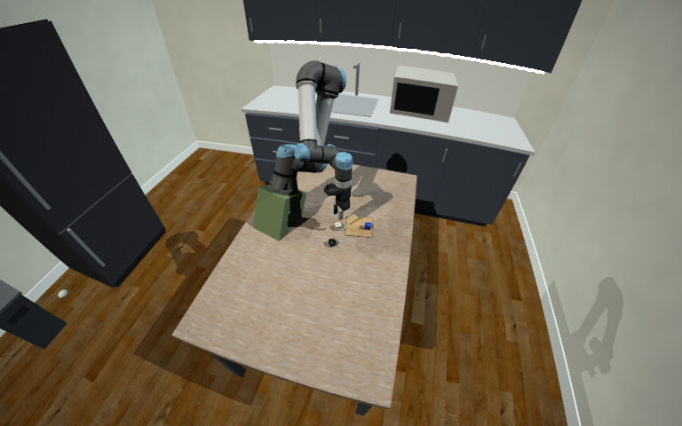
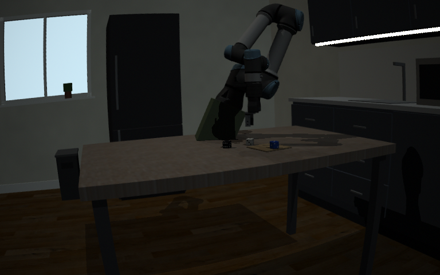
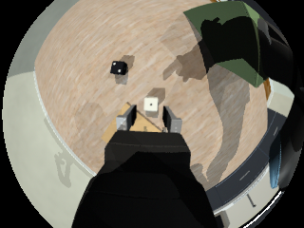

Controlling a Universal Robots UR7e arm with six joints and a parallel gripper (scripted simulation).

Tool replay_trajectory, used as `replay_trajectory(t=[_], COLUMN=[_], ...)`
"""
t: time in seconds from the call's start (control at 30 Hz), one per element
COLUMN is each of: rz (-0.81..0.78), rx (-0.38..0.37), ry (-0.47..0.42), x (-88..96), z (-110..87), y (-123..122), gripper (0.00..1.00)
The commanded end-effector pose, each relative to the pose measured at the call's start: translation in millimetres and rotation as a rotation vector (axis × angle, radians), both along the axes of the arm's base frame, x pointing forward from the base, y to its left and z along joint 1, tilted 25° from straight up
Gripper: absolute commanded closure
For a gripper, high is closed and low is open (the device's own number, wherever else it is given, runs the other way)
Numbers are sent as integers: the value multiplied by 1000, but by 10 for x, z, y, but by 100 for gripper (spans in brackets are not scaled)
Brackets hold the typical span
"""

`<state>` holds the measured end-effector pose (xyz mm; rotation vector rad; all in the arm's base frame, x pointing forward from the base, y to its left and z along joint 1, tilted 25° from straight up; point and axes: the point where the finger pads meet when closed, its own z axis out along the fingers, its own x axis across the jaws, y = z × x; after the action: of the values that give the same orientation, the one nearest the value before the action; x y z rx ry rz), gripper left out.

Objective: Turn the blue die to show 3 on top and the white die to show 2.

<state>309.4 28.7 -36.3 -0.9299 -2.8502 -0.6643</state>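
Gripper (image 1: 338, 212) (image 2: 248, 124) (image 3: 149, 111) spread, nothing between fingers, above white die (image 1: 338, 225) (image 2: 249, 141) (image 3: 151, 104), one pip up, near centre of wrist frame.

My arm folds high at the elbow, wrist turned down, with the gripper (image 1: 338, 213) (image 2: 248, 120) (image 3: 149, 111) hanging open and empty.

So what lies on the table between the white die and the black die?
Only bare tabletop: the top view shows no object between the white die and the black die.
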Motion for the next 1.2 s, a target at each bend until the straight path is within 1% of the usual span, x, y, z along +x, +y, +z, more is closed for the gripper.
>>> replay_trajectory(t=[0.0,0.87,1.17], rz=[0,0,0], rx=[2,2,2], ry=[2,2,2], x=[-8,13,17], z=[-49,-363,-423], y=[31,177,205], gripper=[13,13,13])
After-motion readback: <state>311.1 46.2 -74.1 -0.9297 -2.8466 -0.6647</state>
